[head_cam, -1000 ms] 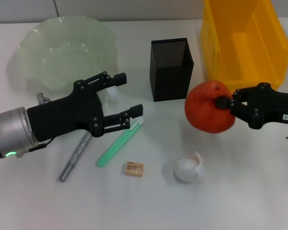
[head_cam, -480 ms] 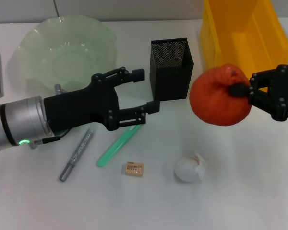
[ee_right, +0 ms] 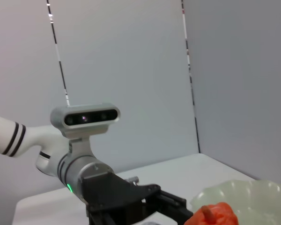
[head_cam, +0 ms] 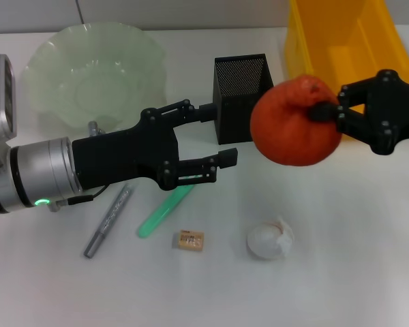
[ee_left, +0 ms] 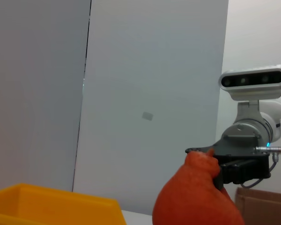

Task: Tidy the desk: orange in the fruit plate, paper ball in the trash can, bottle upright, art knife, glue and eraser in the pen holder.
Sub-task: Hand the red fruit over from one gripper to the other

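The left gripper (head_cam: pixel 215 133) is held with fingers spread wide, nothing between them, just left of the orange (head_cam: pixel 295 122). The orange is carried above the table, right of the pen holder (head_cam: pixel 242 98), clamped at its right side by the right gripper (head_cam: pixel 329 111).

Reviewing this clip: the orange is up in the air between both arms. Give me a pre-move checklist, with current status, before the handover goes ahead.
1. Right claw shut on the round reddish-orange fruit: ok.
2. Fruit lifted off the white desk: ok.
3. Left claw open, facing the fruit: ok.
4. Left claw touching the fruit: not ok, a gap shows.
5. Translucent pale-green scalloped plate free to receive the fruit: ok.
6. Grip firmness on the fruit: cannot tell.
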